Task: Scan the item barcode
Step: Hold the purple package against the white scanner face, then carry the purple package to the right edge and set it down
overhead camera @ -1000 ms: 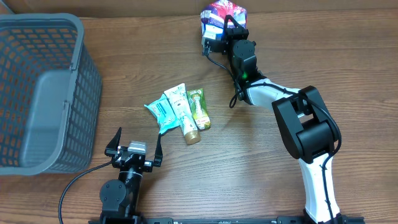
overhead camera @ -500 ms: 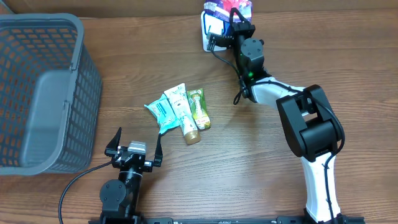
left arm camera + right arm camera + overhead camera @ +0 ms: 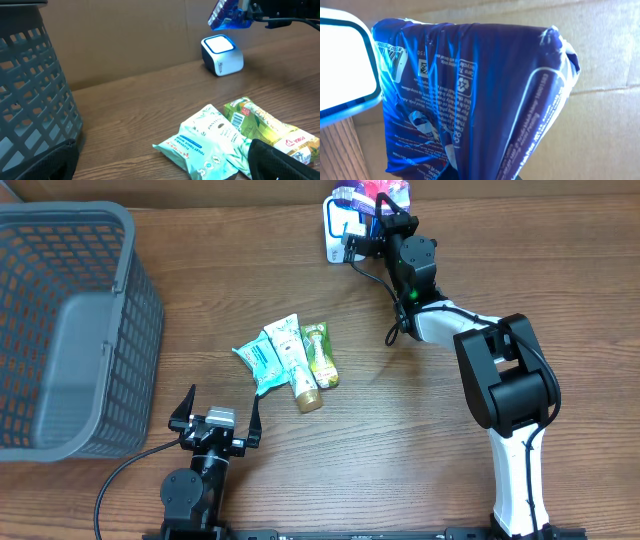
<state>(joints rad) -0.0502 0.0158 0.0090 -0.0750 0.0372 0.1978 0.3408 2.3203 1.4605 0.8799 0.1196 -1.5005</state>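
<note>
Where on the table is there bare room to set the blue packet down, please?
Bare wood lies between the basket and the pouches, and between the pouches and the right arm. Also bare on both sides of the scanner and blue packet.

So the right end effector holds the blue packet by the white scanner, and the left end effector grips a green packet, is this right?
Not quite. The left end effector is open and grips nothing; the overhead view shows it apart from the green packets. The right end effector does hold the blue packet by the white scanner.
</note>
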